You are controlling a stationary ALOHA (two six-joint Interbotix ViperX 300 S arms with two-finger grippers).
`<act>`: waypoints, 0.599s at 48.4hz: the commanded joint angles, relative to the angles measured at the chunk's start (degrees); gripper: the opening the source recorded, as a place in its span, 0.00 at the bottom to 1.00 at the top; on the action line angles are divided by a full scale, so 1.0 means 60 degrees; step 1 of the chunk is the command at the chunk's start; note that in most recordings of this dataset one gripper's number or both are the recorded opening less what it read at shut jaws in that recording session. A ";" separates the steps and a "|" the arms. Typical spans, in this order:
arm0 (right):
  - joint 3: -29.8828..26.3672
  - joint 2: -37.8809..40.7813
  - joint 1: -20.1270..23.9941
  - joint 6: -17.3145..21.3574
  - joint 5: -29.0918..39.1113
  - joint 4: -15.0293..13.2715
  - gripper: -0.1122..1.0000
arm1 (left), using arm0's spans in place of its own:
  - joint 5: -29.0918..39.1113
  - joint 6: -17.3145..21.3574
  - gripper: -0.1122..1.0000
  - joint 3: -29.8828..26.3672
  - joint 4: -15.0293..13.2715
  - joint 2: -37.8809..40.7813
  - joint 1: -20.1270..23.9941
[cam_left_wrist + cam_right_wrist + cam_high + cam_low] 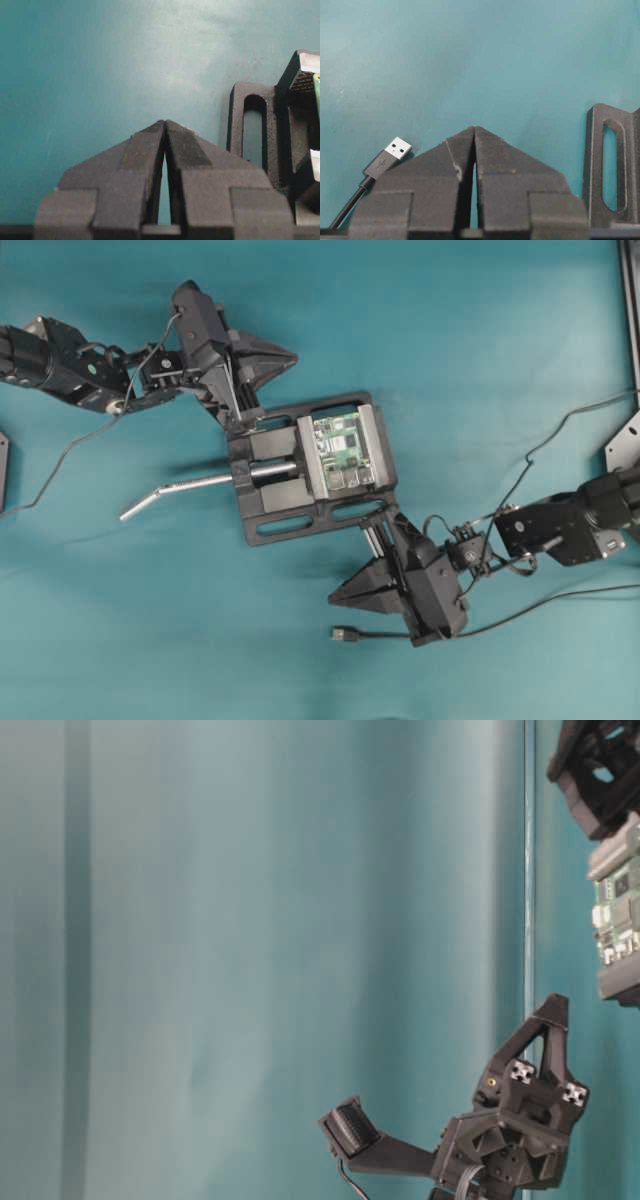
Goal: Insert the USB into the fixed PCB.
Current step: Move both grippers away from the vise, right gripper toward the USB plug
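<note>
Teal cloth covers the counter (480, 330), and at its middle sits a black vise (275, 502) with the fixed PCB (340, 452) clamped green-side up between its grey jaws; a silver handle (190, 487) sticks out from the vise on the side away from the board. The USB (345, 634) lies loose on the cloth a little way off the vise's near corner, its cable (560, 602) trailing away from the vise. Nothing is picked up yet, so I'd say the job is at its very start. Next, the right claw (337, 596), which hangs just beside the plug, would need to spread and settle over the plug's dark body. Both it and the left claw (292, 360), poised off the vise's opposite corner, are pressed together and empty, touching nothing.
</note>
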 commanded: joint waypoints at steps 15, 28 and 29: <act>0.0205 -0.0645 0.0073 0.0117 -0.2183 0.2021 0.30 | 0.2549 0.0073 0.10 0.0132 0.0352 -0.3208 0.0205; 0.0996 -0.1406 0.0923 0.0132 -0.2241 0.4072 0.27 | 0.3926 -0.0015 0.10 0.1187 0.0352 -0.4966 -0.0073; 0.1069 -0.1479 0.1011 0.0132 -0.2241 0.4248 0.27 | 0.3970 -0.0015 0.10 0.1274 0.0352 -0.5112 -0.0117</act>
